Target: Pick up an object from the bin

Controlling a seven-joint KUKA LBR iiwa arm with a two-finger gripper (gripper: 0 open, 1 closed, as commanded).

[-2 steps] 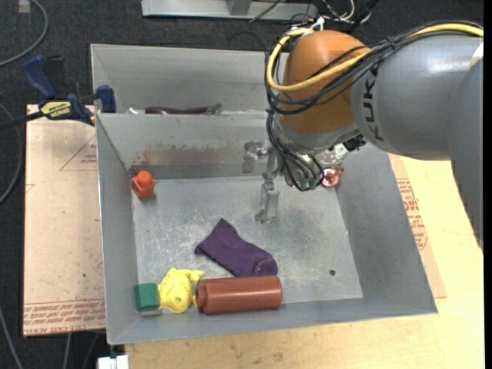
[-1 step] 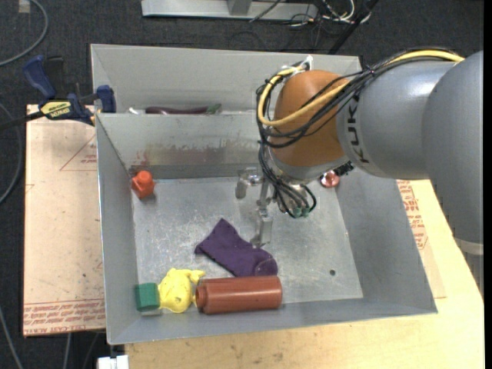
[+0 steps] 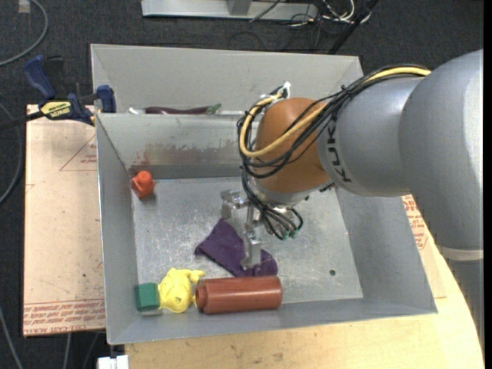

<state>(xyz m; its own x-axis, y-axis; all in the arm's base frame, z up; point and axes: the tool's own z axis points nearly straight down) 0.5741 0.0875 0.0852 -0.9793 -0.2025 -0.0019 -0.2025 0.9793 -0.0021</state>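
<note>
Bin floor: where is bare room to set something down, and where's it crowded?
Bare floor lies right of the purple cloth and red-brown cylinder, up to the bin's right wall, and on the left between the small orange piece and the yellow toy. The front-left is crowded: green block, toy, cylinder; the gripper is over the cloth.

The arm [image 3: 400, 144] reaches in from the right, wrist [image 3: 288, 148] angled down.

Purple cloth on the bin floor

A small dark purple cloth [image 3: 219, 246] lies crumpled and roughly triangular near the middle of the bin [image 3: 323, 241], somewhat toward its near edge; one pointed corner reaches toward the left wall; folds crease its surface
</note>
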